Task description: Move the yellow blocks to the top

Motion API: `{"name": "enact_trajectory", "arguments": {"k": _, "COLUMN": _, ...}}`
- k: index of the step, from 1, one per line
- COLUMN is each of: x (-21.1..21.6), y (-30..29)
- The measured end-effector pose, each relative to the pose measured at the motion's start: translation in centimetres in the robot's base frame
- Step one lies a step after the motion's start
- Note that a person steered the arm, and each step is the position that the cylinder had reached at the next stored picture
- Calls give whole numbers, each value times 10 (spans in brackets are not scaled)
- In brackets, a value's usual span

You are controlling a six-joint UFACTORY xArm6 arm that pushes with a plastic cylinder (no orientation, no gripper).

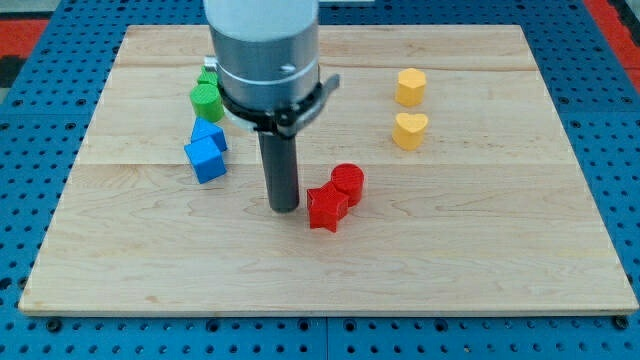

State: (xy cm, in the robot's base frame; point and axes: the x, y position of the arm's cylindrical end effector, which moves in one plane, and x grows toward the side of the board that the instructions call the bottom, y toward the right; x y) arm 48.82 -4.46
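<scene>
Two yellow blocks lie in the view's upper right. A yellow hexagon-like block (pixel 410 87) sits above a yellow heart-shaped block (pixel 409 130); they are a little apart. My tip (pixel 284 207) rests on the wooden board (pixel 480 250) near the centre. It is well to the left of and below the yellow blocks. It is just left of a red star-shaped block (pixel 326 208), very close to it; contact cannot be told.
A red cylinder (pixel 347 183) touches the red star's upper right. Two blue blocks (pixel 206 152) sit left of my tip. A green cylinder (pixel 206 100) and another green block (pixel 208 78) lie above them, partly hidden by the arm.
</scene>
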Motion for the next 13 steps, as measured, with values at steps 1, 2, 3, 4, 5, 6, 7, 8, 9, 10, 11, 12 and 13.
{"name": "enact_trajectory", "arguments": {"k": 1, "x": -44, "y": 43}}
{"name": "enact_trajectory", "arguments": {"k": 2, "x": -53, "y": 131}}
{"name": "enact_trajectory", "arguments": {"k": 3, "x": -76, "y": 160}}
{"name": "enact_trajectory", "arguments": {"k": 4, "x": -130, "y": 160}}
{"name": "enact_trajectory", "arguments": {"k": 5, "x": -180, "y": 173}}
{"name": "enact_trajectory", "arguments": {"k": 6, "x": -208, "y": 188}}
{"name": "enact_trajectory", "arguments": {"k": 7, "x": -193, "y": 231}}
{"name": "enact_trajectory", "arguments": {"k": 8, "x": -143, "y": 219}}
{"name": "enact_trajectory", "arguments": {"k": 9, "x": -141, "y": 183}}
{"name": "enact_trajectory", "arguments": {"k": 10, "x": -161, "y": 155}}
{"name": "enact_trajectory", "arguments": {"k": 11, "x": -162, "y": 137}}
{"name": "enact_trajectory", "arguments": {"k": 12, "x": -149, "y": 115}}
{"name": "enact_trajectory", "arguments": {"k": 13, "x": -158, "y": 74}}
